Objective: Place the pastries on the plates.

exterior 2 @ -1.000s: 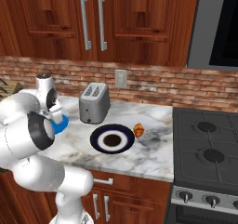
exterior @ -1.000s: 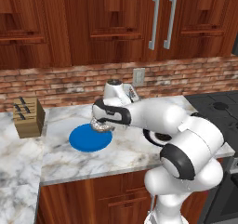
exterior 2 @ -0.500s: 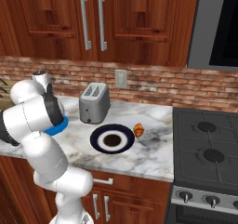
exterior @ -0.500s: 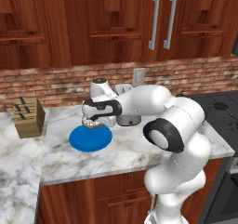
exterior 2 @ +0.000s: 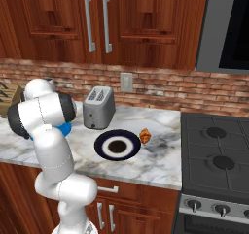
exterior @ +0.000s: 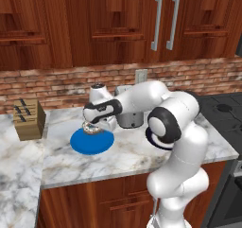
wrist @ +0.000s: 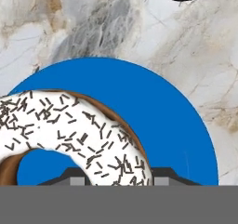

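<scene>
The two-finger gripper [exterior: 90, 126] hangs over the back left part of the plain bright blue round plate [exterior: 92, 142], its fingers pinched on the small light-brown ring donut with whitish icing and dark sprinkles [wrist: 69, 135]. In the hand view the donut's iced ring passes between the two dark finger tips [wrist: 74, 177], one tip to each side of the ring, with the blue plate [wrist: 158, 125] showing beneath it and through its hole. Whether the donut touches the plate cannot be told. Right of the blue plate on the marbled white stone counter [exterior: 123, 158] lies the dark navy round plate with a white inner ring and brown centre [exterior 2: 117, 144], with a small orange-brown pastry [exterior 2: 145, 136] just off its far right edge. Behind the navy plate stands a silver two-slot toaster [exterior 2: 98, 108]. Left of the blue plate sits a wooden knife block [exterior: 28, 119].
</scene>
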